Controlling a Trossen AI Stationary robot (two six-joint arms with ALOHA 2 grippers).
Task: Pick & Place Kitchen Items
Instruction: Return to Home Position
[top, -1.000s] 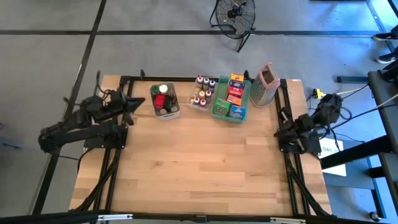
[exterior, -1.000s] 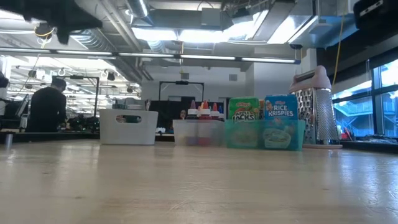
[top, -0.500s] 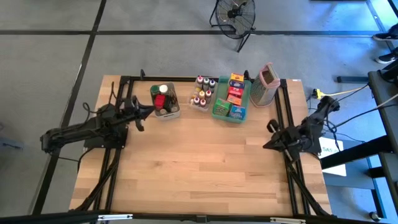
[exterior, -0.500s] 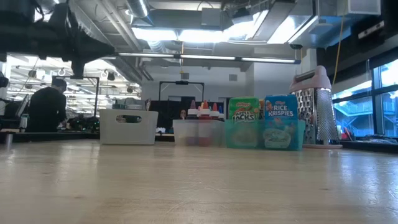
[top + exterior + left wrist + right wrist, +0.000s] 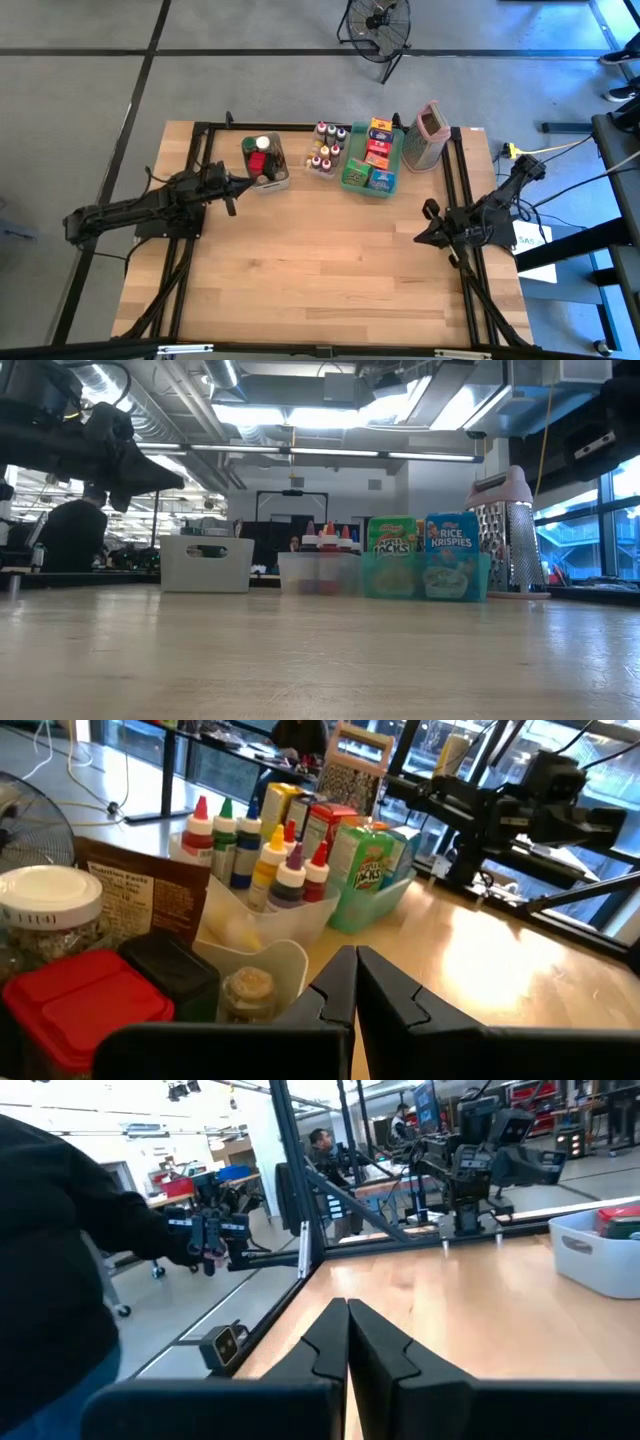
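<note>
Black left gripper [image 5: 233, 189] hangs beside the white plastic bin [image 5: 205, 572], fingers pressed together on nothing. Black right gripper [image 5: 420, 233], likewise closed and empty, hovers near the wooden table's [image 5: 320, 260] right edge.

The jar lid [image 5: 82, 1002] is red, the cereal box [image 5: 362, 870] green, the grater [image 5: 427, 140] pinkish.

Low view: you can read "RICE KRISPIES" on the blue box [image 5: 451, 536] and "JACKS" on the green box [image 5: 392, 538] beside it. Both stand in the green tray [image 5: 400, 590], toward 1 o'clock on the table [image 5: 300, 660]. Remaining labels are illegible.
</note>
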